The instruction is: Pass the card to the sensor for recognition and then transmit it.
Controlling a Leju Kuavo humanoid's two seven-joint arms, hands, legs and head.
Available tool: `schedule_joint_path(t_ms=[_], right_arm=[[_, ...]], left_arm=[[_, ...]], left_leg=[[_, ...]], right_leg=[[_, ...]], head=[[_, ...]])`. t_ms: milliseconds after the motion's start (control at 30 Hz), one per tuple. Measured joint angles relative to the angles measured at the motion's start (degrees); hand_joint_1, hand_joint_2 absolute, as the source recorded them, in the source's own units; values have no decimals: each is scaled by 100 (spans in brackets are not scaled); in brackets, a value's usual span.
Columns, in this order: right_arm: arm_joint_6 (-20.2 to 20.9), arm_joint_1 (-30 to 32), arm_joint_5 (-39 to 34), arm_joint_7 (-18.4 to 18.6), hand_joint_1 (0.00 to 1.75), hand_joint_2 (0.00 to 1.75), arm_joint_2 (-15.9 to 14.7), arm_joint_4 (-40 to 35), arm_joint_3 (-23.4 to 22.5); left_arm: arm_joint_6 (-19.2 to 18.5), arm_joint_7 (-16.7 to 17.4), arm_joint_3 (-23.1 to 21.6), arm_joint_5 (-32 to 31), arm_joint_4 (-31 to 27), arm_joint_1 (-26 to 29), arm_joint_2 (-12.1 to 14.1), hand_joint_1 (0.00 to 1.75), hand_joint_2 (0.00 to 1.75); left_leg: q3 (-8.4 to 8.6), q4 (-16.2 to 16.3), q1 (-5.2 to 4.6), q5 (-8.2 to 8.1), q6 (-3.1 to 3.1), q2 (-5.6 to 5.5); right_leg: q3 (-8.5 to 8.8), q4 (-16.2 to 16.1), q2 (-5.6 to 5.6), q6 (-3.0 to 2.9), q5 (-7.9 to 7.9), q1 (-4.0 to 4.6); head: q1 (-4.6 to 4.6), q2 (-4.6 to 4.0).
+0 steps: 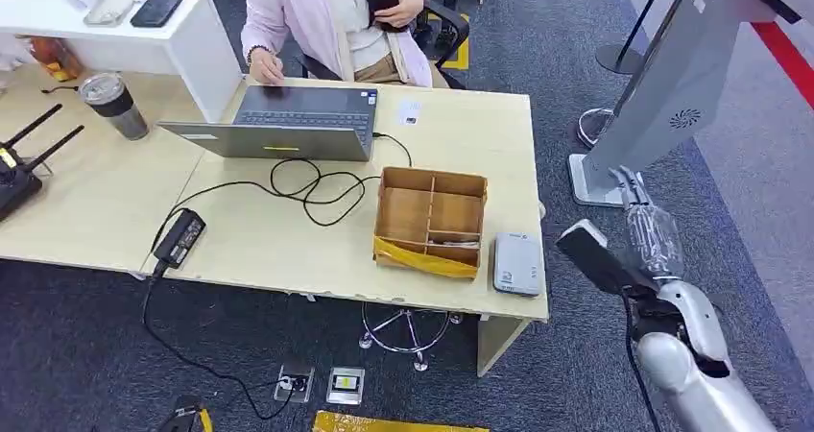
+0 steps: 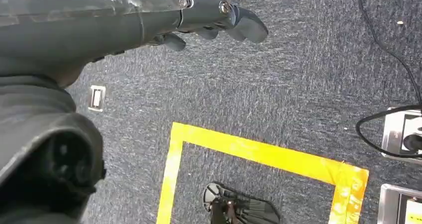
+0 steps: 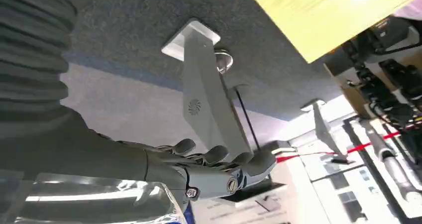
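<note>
A grey sensor box (image 1: 518, 264) lies on the wooden desk (image 1: 288, 250) near its front right corner. Beside it stands a brown cardboard box (image 1: 430, 219) with compartments; something pale lies in its front compartment, too small to identify. A small white card (image 1: 410, 113) lies near the desk's far edge, by the laptop. My right hand (image 1: 645, 223) is raised off the desk's right side, fingers stretched out, holding nothing; its fingers (image 3: 224, 164) are extended in the right wrist view too. My left hand (image 2: 219, 17) hangs over the carpet, fingers extended and empty.
A person sits behind the desk at an open laptop (image 1: 288, 123), whose cable and power brick (image 1: 179, 237) run across the desk. A grey kiosk stand (image 1: 672, 96) rises just beyond my right hand. Yellow floor tape (image 2: 259, 154) and floor sockets (image 1: 296, 382) lie below.
</note>
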Motion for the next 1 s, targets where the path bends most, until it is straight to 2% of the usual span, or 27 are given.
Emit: schedule_joint_path(t_ms=[200, 400, 600, 867, 1000], right_arm=[[-151, 306, 538, 339, 0, 175, 79, -429, 458], [-90, 523, 1124, 540, 0, 175, 223, -617, 801], [74, 598, 1858, 512, 0, 175, 527, -623, 1122], [173, 524, 2214, 416, 0, 175, 992, -567, 1315], [111, 375, 2405, 324, 0, 175, 1200, -306, 1323]], left_arm=[[57, 64, 0, -76, 0, -2, -57, 0, 0], [53, 66, -4, -149, 0, -12, -90, 0, 0], [13, 40, -4, -232, 0, -28, -90, 0, 0], [-166, -20, -4, -310, 0, -35, -88, 0, 0], [-256, -35, -13, -383, 0, -39, -79, 0, 0]], left_leg=[[-1, 0, 0, 0, 0, -2], [-2, -1, 0, 0, 0, -2], [-1, -1, 1, 0, -1, -1], [-2, -2, 1, 1, -1, -1], [-2, -2, 1, 1, -1, -1]], right_leg=[[1, 0, -1, 0, -1, 0], [0, 0, 0, -2, -2, 0], [0, 2, 0, -3, -2, 1], [1, 2, 0, -3, -3, 1], [1, 2, 0, -4, -3, 1]], head=[[-2, 0], [0, 0], [-2, 0], [0, 0], [0, 0]])
